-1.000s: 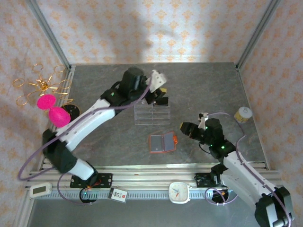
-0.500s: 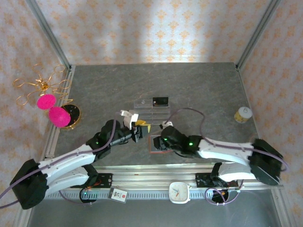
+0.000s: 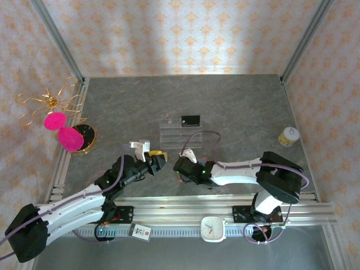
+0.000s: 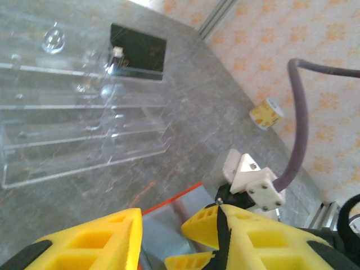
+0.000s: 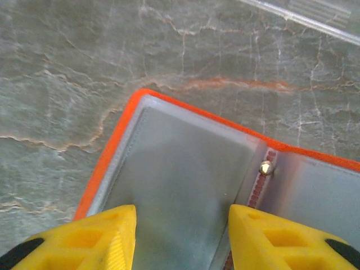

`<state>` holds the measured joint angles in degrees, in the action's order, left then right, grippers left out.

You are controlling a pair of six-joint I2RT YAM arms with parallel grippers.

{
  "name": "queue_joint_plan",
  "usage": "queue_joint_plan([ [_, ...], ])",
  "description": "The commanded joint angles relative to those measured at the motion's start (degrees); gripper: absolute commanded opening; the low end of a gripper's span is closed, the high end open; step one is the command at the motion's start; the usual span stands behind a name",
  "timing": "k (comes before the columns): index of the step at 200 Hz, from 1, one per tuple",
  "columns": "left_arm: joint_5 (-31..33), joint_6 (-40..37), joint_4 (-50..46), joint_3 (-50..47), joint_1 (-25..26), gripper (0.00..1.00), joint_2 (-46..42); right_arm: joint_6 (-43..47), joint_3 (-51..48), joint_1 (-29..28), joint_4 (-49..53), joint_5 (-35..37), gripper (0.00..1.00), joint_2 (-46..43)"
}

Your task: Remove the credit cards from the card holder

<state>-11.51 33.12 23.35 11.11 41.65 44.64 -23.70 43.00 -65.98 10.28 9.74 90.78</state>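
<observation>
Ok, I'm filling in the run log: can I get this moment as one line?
wallet: lying open | right gripper: open, over wallet | left gripper: open, near wallet's edge | black card: in tray

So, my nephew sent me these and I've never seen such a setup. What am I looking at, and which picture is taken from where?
These are two robot arms bolted to the near edge of a table. Each ends in a two-finger gripper with yellow pads. The wide picture looks down from above. The other two come from cameras on the wrists, so each shows its own fingers at the bottom.

On the table lie an open orange card holder, a clear tray with a black card at its far right corner, and a small yellow cylinder.

The right gripper hangs open over the holder's grey lining. The left gripper, also open, is close beside it. Neither holds anything.
</observation>
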Motion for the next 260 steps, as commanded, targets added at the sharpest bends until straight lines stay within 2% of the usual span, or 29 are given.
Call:
queue_joint_plan([
  [1, 0.1, 2.8, -0.5, -0.4, 0.4, 0.37, 2.9, 0.5, 1.4, -0.4, 2.5, 3.5, 0.44, 2.2],
  [12, -0.6, 3.2, 0.0, -0.5, 0.3, 0.36, 4.9, 0.3, 1.6, -0.5, 2.9, 3.9, 0.41, 3.1],
  [50, -5.5, 4.9, 5.5, -1.3, 0.4, 0.29, 11.1, -2.5, -1.3, -0.5, -0.4, 4.1, 0.10, 0.8],
  [65, -7.3, 4.7, 6.6, -0.9, 0.5, 0.26, 13.7, -3.3, -2.7, -0.4, -3.0, 4.0, 0.03, -1.1],
  [82, -9.3, 5.3, 9.5, -0.7, 0.7, 0.20, 16.7, -4.1, -4.8, -0.4, -7.2, 3.0, 0.01, -4.1],
  [134, -12.7, 6.2, 16.7, 2.9, 3.8, 0.01, 29.0, -6.9, -9.7, 0.1, -17.1, -1.7, 0.03, -10.6],
  [168, -12.4, 5.6, 17.5, 5.2, 4.3, 0.00, 35.5, -9.6, -11.9, 0.1, -20.1, -2.5, 0.04, -11.4],
  [178, -12.2, 5.3, 16.6, 6.0, 4.3, 0.00, 36.9, -10.5, -12.5, 0.1, -20.9, -2.8, 0.08, -11.9],
  [193, -11.8, 4.9, 14.7, 7.2, 4.3, 0.00, 38.6, -11.7, -13.0, 0.1, -20.5, -1.4, 0.28, -13.4],
  [206, -11.8, 4.6, 14.1, 7.7, 4.2, 0.02, 39.5, -12.5, -13.7, 0.1, -20.0, 0.4, 0.39, -16.2],
  [225, -13.1, 4.7, 14.5, 8.5, 4.5, 0.07, 40.4, -13.3, -15.1, 0.1, -19.4, 1.9, 0.42, -21.0],
  [260, -14.8, 3.4, 10.4, 14.1, 7.6, 0.08, 42.2, -15.0, -16.7, 0.5, -14.9, 4.8, 0.42, -28.3],
])
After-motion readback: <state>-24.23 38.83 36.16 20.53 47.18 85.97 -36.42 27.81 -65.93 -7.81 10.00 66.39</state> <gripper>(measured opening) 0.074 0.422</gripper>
